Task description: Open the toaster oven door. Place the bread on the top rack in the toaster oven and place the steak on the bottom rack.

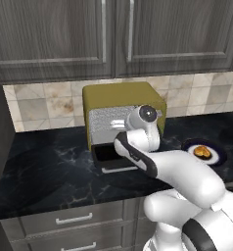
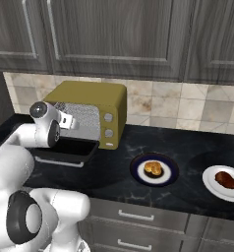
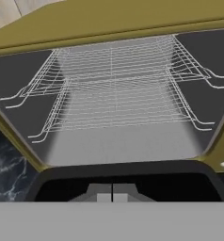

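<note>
At the back of the counter (image 2: 197, 147), against the tiled wall, stands the toaster oven (image 1: 122, 98), its door (image 2: 65, 148) dropped flat toward the front edge. In left base view the arm covers much of the oven mouth, and the door's handle is partly hidden behind the forearm; the racks can't be made out there. Hand view looks straight into the cavity: top rack (image 3: 116, 70) and bottom rack (image 3: 118, 113) both bare wire grids, the door's dark frame across the bottom. The pincer (image 3: 112, 194) is clenched, fingertips pressed together w/ nothing between them, just above the open door, in front of the oven mouth. Bread (image 2: 152, 169) sits on a dark-rimmed plate (image 2: 138, 174) right of the oven, toward the counter's front edge, well apart from the pincer. Steak (image 2: 225, 180) lies on a white plate (image 2: 212, 187) further right, cut off by the frame edge in right base view.
</note>
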